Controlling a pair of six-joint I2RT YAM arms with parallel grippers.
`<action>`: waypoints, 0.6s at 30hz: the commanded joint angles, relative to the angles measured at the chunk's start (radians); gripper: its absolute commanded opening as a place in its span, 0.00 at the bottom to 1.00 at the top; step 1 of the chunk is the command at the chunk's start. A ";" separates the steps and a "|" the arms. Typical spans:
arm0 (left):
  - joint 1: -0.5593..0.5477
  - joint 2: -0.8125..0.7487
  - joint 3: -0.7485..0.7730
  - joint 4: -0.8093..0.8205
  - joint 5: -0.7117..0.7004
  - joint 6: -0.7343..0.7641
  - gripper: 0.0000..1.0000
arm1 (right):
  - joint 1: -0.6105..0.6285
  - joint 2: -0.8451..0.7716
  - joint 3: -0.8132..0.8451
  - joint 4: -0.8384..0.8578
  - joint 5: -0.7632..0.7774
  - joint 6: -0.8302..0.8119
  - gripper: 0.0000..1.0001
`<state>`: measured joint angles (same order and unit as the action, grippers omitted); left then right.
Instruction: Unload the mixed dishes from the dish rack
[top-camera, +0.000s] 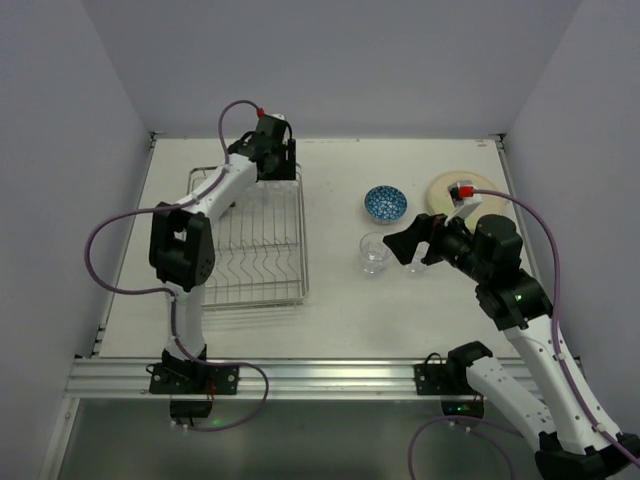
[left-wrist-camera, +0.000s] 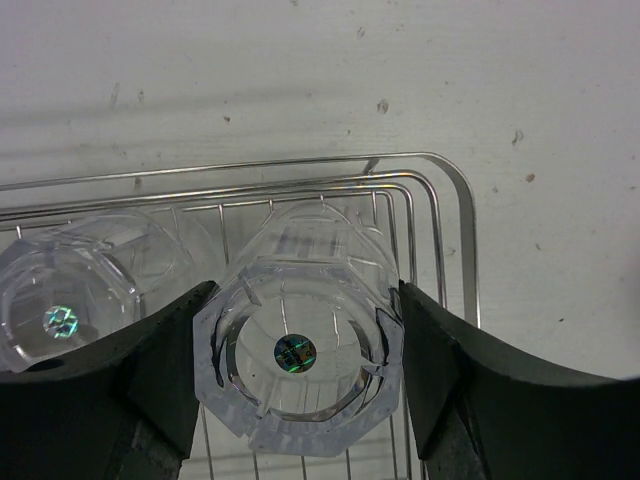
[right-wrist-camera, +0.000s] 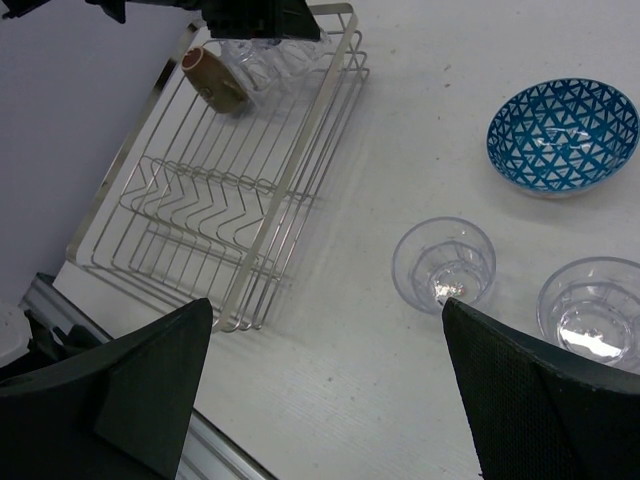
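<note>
At the far end of the dish rack on the desk, the left tool was closed against both sides of an upside-down glass, best squeezed gently and lifted clear of the wires; the right tool was held wide open above the desk; the mug was partly hidden, and grip firmness could not be judged
</note>
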<state>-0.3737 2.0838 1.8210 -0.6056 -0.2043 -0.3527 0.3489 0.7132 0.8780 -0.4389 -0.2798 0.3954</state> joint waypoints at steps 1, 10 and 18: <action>0.002 -0.157 0.017 0.020 0.023 0.003 0.00 | 0.002 -0.001 -0.002 0.051 0.002 -0.017 0.99; -0.027 -0.459 -0.152 0.153 0.169 -0.028 0.00 | 0.002 0.028 0.013 0.098 -0.056 0.043 0.99; -0.031 -0.823 -0.523 0.570 0.540 -0.164 0.00 | 0.002 0.046 -0.045 0.443 -0.409 0.267 0.99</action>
<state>-0.4019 1.3365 1.3746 -0.2943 0.1265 -0.4347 0.3485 0.7464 0.8536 -0.2146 -0.5041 0.5350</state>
